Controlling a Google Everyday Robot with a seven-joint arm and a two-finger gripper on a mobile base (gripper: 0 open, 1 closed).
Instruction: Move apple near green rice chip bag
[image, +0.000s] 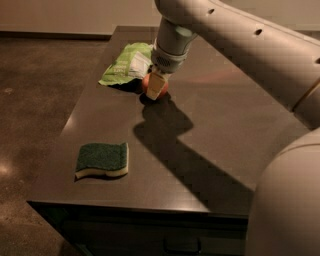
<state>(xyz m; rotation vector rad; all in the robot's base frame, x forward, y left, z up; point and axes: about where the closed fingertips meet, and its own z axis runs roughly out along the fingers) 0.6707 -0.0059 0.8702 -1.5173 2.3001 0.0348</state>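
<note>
The red-orange apple (161, 90) rests on the dark table (210, 150), right beside the lower right edge of the light green rice chip bag (126, 63). My gripper (155, 87) comes down from the large white arm and sits over the apple, one tan finger (154, 86) across its front. The apple is partly hidden behind that finger. The bag lies flat and crinkled at the far left part of the table, its white label panel facing up.
A dark green sponge with a yellow underside (102, 159) lies near the table's front left corner. The arm's shadow falls across the table's middle. The white arm fills the right side of the view. Brown floor lies to the left.
</note>
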